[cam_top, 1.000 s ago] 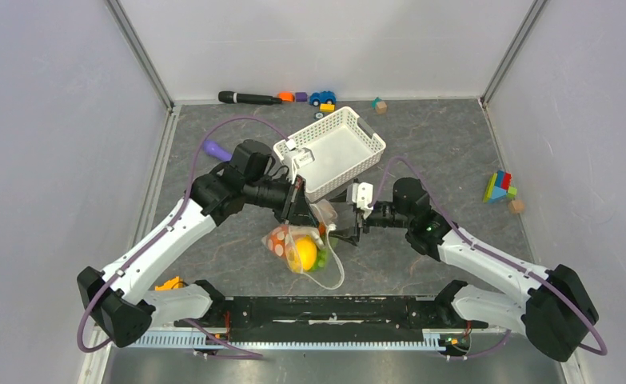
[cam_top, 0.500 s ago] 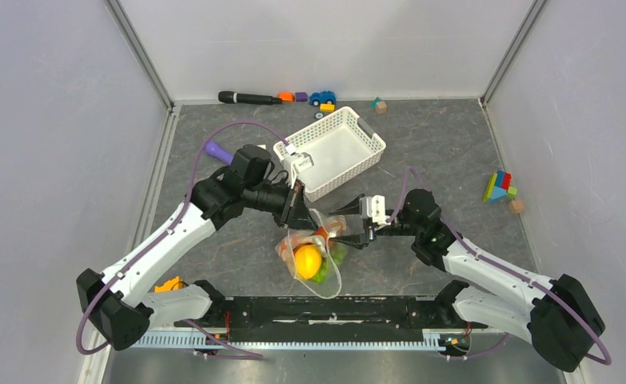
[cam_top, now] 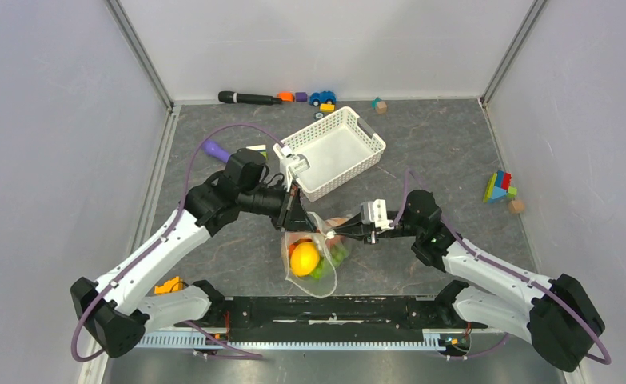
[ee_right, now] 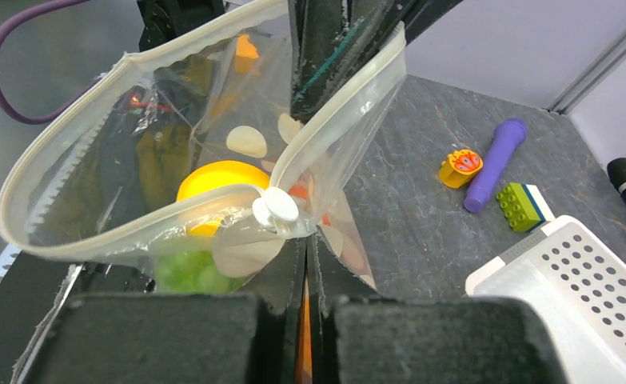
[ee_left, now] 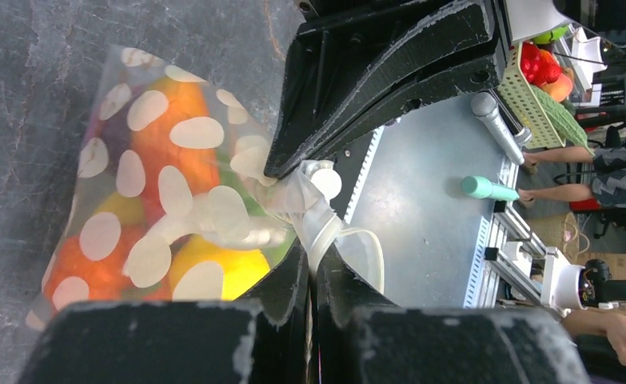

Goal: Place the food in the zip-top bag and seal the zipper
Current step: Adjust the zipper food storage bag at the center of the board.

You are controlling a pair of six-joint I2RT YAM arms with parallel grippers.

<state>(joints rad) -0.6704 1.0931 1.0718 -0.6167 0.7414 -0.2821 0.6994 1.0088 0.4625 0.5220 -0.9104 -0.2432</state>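
The zip-top bag [cam_top: 311,264], clear with white dots, hangs between both grippers in front of the arm bases. Food lies inside: a yellow piece [ee_right: 221,180], green grapes [ee_right: 183,272] and orange pieces [ee_left: 169,128]. My left gripper [cam_top: 297,222] is shut on the far-left edge of the mouth, its grip close-up in the left wrist view [ee_left: 313,260]. My right gripper [cam_top: 335,237] is shut on the opposite edge [ee_right: 305,244]. The zipper [ee_right: 349,96] gapes open in a wide loop. A purple piece [cam_top: 216,150] lies on the table behind the left arm.
A white lattice basket [cam_top: 333,152] stands just behind the grippers. A black microphone [cam_top: 249,98], small blocks and a toy car [cam_top: 322,98] line the back wall. Coloured blocks [cam_top: 500,188] sit at right. A green block [ee_right: 521,206] and an orange toy [ee_right: 460,166] lie by the purple piece.
My right gripper moved in from the right and closed on the bag's mouth edge. The bag shifted slightly right and toward the bases, the left gripper still holding it.
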